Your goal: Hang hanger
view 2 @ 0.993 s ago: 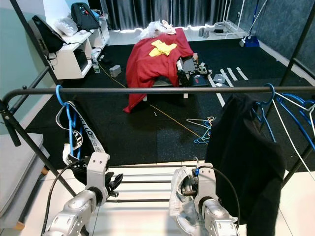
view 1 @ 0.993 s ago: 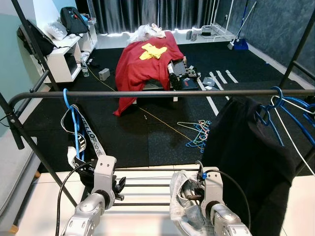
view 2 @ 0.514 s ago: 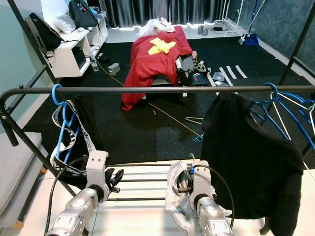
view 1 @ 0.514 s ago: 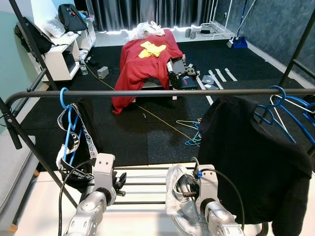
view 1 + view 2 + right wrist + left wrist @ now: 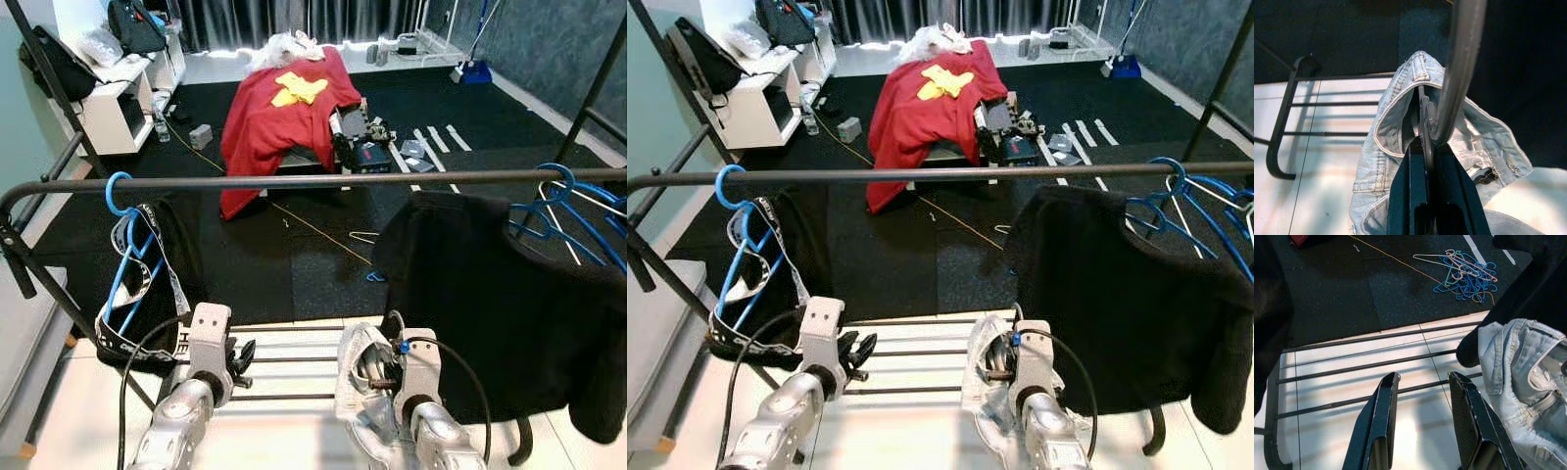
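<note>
Hanger (image 5: 1459, 68): grey curved metal hook, carrying pale stitched denim (image 5: 1396, 147), low before the rail (image 5: 294, 181).
Right gripper (image 5: 1426, 120): fingers pinched together on the hanger.
Left gripper (image 5: 1422, 382): fingers apart, holding nothing.
Change: view dipped; black garment (image 5: 490, 304) hangs wider on the rail.
Floor: tangled coloured hangers (image 5: 1464, 276).

Landmark: clothes rail (image 5: 323, 180), spanning view side to side.
- Hanger with strap-trimmed garment (image 5: 132, 279): on rail, far left.
- Sweater (image 5: 500, 313): hung on rail, right of centre.
- Bare hangers (image 5: 578, 211): on rail, far right, just beside sweater.
- Rack base bars (image 5: 1376, 367): below rail, on floor.
- Hanger pile (image 5: 1466, 276): on mat behind rail.
- Cloth-draped table (image 5: 284, 113): well behind rail.
- Shelf unit (image 5: 122, 98): behind rail, left.
</note>
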`<state>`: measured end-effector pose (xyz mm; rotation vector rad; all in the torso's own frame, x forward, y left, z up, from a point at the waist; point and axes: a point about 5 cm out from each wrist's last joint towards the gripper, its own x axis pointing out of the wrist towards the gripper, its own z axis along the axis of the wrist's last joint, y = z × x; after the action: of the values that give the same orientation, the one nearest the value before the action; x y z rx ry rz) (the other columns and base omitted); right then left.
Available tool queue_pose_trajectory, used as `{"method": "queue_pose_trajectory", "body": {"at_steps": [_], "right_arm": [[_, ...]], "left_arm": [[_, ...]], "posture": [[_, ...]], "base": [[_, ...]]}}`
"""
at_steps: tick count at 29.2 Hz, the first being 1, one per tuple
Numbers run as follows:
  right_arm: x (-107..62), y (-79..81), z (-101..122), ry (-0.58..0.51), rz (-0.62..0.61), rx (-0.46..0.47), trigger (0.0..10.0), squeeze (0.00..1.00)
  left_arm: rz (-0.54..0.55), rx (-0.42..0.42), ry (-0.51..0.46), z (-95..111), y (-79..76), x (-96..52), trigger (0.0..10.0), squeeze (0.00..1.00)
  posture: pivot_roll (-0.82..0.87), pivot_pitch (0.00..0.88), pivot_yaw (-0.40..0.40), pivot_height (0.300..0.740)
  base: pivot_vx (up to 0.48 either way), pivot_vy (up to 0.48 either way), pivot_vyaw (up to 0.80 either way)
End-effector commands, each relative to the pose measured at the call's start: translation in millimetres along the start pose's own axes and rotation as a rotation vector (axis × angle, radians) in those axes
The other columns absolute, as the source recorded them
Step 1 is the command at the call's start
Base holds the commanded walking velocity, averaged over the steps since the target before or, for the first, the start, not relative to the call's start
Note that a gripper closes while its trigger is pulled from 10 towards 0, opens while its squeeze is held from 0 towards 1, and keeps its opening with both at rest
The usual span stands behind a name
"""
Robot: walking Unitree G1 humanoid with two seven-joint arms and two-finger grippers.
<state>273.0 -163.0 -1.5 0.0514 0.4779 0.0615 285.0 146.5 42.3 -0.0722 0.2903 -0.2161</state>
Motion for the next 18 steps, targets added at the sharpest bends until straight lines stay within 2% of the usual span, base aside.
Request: {"method": "queue_pose_trajectory", "body": {"at_steps": [1,18], "right_arm": [[0.8,4.4,3.3,-0.029,0.016,0.01,10.0,0.0],[1.0,3.6,0.7,-0.025,0.013,0.02,10.0,0.0]], "left_arm": [[0.006,-0.008,0.012,-5.0,1.8,-1.7,10.0,0.0],[-0.007,0.003,0.015,-5.4,2.6,-2.4,10.0,0.0]], "posture": [[-0.1,0.112,0.025,0.74],[-0.1,0.111,0.03,0.74]], "base": [[-0.289,0.0,0.0],[-0.284,0.0,0.0]]}}
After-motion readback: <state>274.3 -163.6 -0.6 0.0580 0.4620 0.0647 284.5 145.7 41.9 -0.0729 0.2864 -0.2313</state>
